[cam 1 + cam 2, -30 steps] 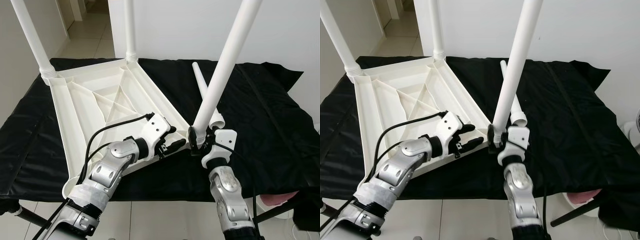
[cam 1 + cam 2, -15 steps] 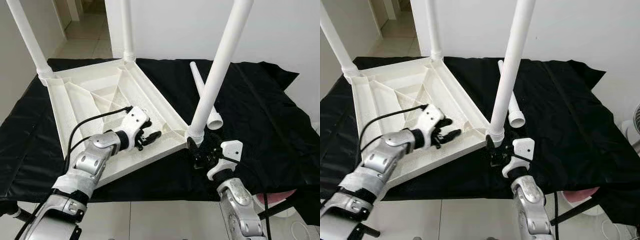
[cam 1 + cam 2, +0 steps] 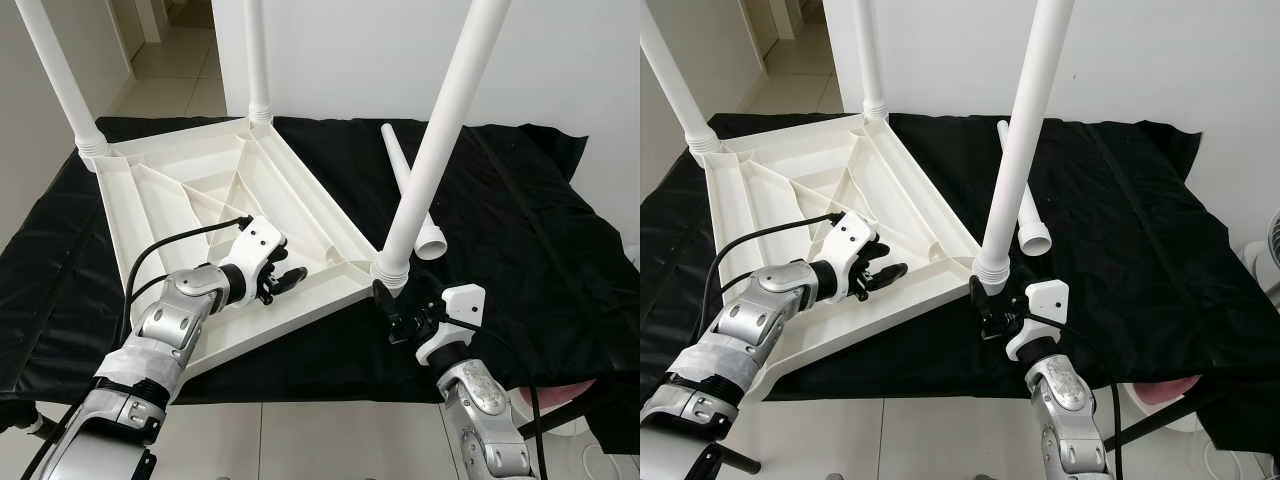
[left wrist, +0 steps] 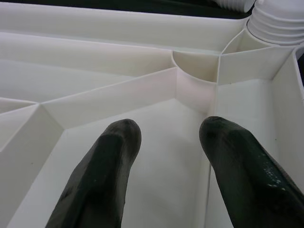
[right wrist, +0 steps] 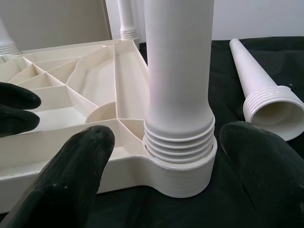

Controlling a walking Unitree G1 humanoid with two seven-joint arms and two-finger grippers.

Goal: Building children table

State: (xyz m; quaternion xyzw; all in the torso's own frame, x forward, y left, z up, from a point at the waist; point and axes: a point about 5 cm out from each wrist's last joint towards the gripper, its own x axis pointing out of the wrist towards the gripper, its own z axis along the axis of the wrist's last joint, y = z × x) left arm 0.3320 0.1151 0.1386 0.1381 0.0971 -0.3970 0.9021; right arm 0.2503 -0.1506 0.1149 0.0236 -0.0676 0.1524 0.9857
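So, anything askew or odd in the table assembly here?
Yes: the near-corner leg stands straight in its socket, but with thread rings still exposed. A fourth leg lies loose on the black cloth.

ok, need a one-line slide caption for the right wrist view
Open right gripper flanks the leg screwed into the upturned tabletop; a spare leg lies beside it on black cloth.

- The left arm is built of silver-grey segmented metal shells with dark joints between them.
- A thin black cable loops from the forearm to the white wrist housing.
- The left gripper has rounded, matte black fingers.
- The right arm is likewise silver, with a white wrist block and a black cable.
- The right gripper carries thick black fingers with a slightly textured surface.
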